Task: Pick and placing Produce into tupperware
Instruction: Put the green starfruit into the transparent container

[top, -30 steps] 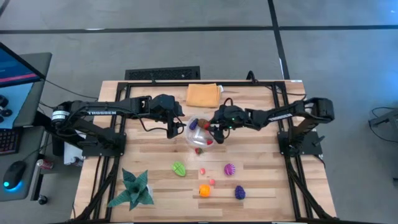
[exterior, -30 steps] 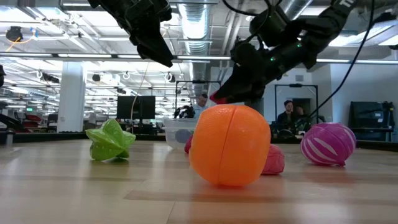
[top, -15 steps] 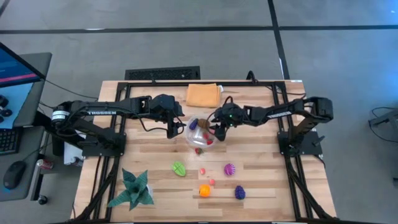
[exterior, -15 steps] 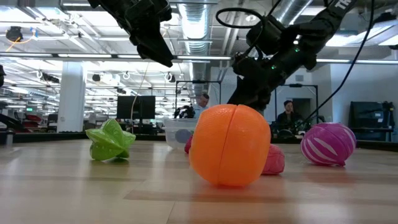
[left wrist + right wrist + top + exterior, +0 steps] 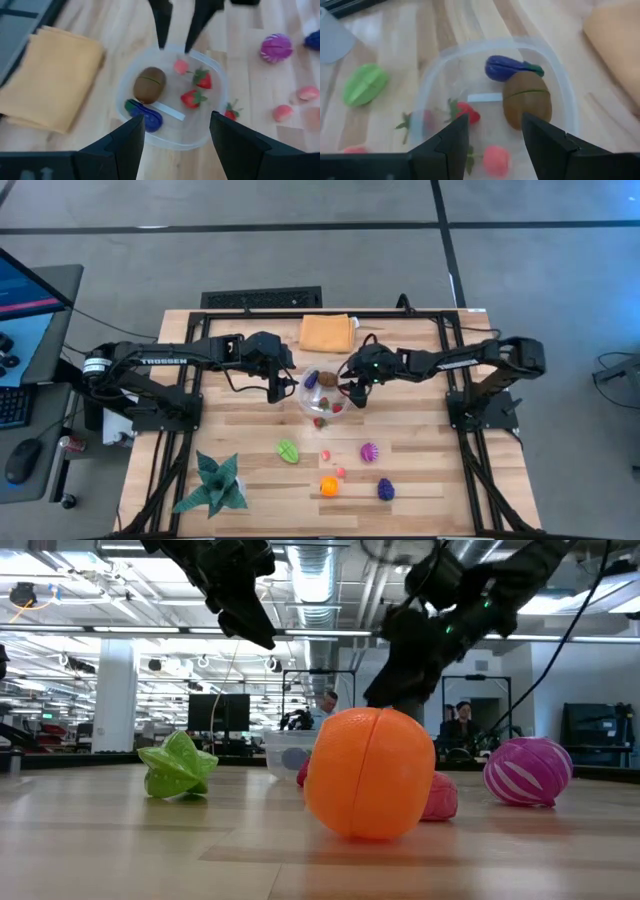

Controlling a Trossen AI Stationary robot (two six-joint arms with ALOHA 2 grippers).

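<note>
The clear tupperware [image 5: 322, 393] sits at mid-table. In it lie a brown fruit [image 5: 149, 85], a dark purple eggplant [image 5: 145, 118], two red strawberries [image 5: 191, 98] and a pink piece [image 5: 181, 66]. Another strawberry [image 5: 320, 421] lies against its near rim. My left gripper [image 5: 283, 388] hovers open by its left rim. My right gripper [image 5: 352, 392] hangs open over its right rim, holding nothing. A green fruit [image 5: 288, 451], a magenta one [image 5: 370, 451], an orange one [image 5: 329, 486], a purple one [image 5: 385, 489] and two small pink pieces [image 5: 326, 454] rest nearer the near edge.
A folded orange cloth [image 5: 327, 332] lies at the far edge, just beyond the tupperware. A green spiky plant [image 5: 212, 485] stands at the near left corner. People show in the room behind the table [image 5: 462, 722]. Bare wood lies along the near right side.
A small red piece that showed at my right gripper's fingertips a second ago is no longer there. That gripper has stayed above the tupperware's right side and shifted slightly toward the table's right edge. My left arm has kept still.
</note>
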